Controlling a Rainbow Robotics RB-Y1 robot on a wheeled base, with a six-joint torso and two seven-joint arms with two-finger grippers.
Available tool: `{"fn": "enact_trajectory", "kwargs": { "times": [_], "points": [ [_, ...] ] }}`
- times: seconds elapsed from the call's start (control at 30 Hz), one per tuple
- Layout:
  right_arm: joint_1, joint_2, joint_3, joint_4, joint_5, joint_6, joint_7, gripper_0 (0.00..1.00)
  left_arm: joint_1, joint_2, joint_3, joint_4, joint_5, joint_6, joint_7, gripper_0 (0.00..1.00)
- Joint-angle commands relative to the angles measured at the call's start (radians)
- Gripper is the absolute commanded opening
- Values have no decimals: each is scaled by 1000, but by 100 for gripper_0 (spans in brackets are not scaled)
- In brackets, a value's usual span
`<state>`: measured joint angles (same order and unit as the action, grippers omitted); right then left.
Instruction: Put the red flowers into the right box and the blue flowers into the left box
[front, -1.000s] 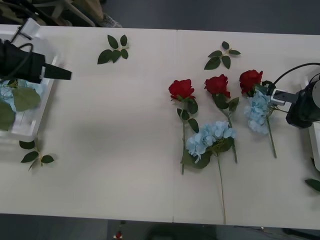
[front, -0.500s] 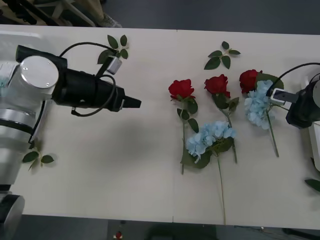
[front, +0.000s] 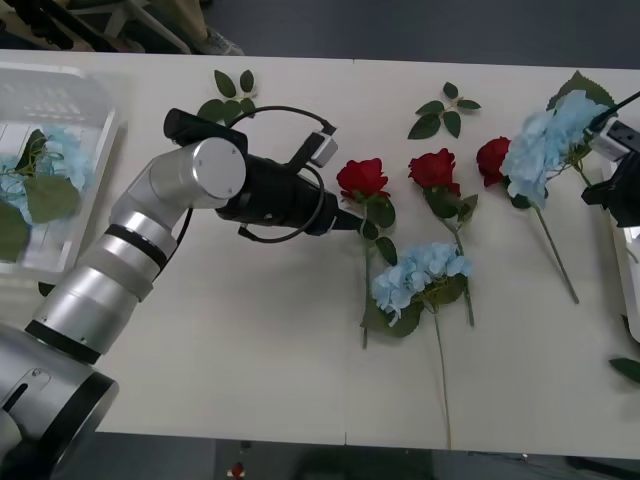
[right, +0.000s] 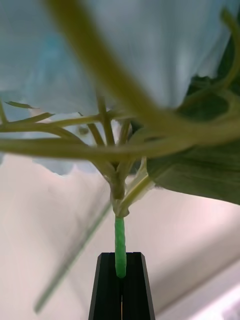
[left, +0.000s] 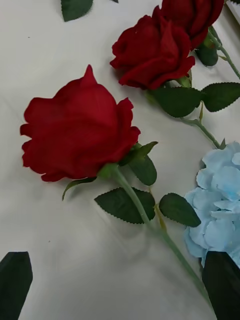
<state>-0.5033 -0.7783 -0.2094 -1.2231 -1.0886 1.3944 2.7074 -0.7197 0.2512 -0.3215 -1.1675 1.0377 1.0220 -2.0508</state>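
Right hand (right: 121, 285) — clamped on hydrangea stem (right: 120, 247)

No legible text or labels.

A lab or test room is showing here: a plain white table (front: 250, 350) is sitting on dark grey flooring (front: 420, 30), with metal chair legs (front: 150, 25) standing at 11 o'clock.

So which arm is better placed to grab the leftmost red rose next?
The left. Its hand sits open right beside that rose's stem, while the right hand is shut on a blue flower at the table's far right.
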Motion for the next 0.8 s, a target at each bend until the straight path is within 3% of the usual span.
{"fn": "enact_trajectory", "kwargs": {
  "times": [0.03, 0.37, 0.57, 0.8],
  "points": [
    [6, -53, -18, -13, -132, 41, -2, 0, -64, -7, -11, 39, 59, -28, 43, 100],
    [49, -61, -105, -13, -418, 144, -2, 0, -76, -7, -79, 78, 134, -97, 57, 100],
    [57, -44, -125, -13, -574, 193, -2, 0, -64, 105, -64, 17, 315, -76, -20, 100],
    [55, 48, -125, -13, -714, 206, -2, 0, 105, 243, 125, -129, 599, 87, -220, 100]
  ]
}}
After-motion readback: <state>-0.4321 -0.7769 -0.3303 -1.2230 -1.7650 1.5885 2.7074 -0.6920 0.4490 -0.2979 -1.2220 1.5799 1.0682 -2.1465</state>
